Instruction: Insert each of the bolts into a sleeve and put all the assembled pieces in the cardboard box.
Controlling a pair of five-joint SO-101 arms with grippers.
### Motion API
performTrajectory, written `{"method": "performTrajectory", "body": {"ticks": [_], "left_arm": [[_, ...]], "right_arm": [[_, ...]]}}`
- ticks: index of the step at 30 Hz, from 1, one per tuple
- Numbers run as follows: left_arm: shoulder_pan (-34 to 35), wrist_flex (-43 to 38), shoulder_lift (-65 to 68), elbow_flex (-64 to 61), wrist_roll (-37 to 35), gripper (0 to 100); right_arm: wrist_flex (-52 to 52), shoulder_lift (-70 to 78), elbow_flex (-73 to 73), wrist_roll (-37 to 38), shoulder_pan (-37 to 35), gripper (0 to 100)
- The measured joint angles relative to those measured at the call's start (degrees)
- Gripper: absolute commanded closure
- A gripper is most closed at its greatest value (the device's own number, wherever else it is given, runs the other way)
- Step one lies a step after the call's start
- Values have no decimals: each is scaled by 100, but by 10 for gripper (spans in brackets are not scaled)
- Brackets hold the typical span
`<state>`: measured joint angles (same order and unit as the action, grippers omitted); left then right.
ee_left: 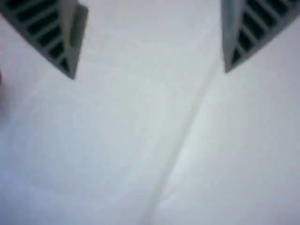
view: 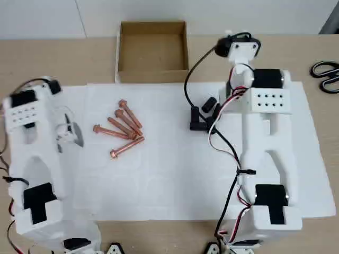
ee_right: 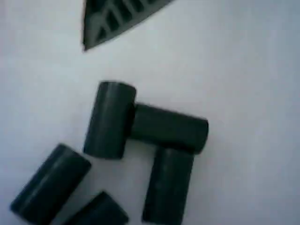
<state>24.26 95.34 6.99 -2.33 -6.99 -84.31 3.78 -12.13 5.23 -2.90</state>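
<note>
Left tool [ee_left: 149, 72] hangs low over the left edge of the white sheet [view: 169, 180], its two sides spread wide apart and gripping nothing. My right tool [ee_right: 108, 23] sits close above the sleeves [ee_right: 110, 119]; I cannot tell whether it is apart or together.

The wooden desk [view: 53, 58] carries everything, and the sheet covers most of its middle. At the far edge, just beyond the sheet, stands the cardboard box [view: 152, 76], open side up. A pair of scissors [view: 326, 74] lies on the bare desk at the far right, apart from the rest.

The copper bolts [view: 122, 127] lie loose in a fan on the sheet, left of centre and near my left tool. The dark sleeves lie on their sides in a tight cluster right of centre, well apart from the bolts. I count five, several of them touching.
</note>
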Motion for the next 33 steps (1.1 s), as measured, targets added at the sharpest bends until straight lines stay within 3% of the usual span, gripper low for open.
{"method": "performTrajectory", "body": {"ticks": [6,15,33], "left_arm": [[70,246,44,343,0,807],[79,255,44,343,0,807],[79,316,44,343,0,807]], "right_arm": [[527,536,-9,-607,-220,794],[1002,1767,-132,-809,-264,794],[1925,2725,-132,-923,-281,801]]}}
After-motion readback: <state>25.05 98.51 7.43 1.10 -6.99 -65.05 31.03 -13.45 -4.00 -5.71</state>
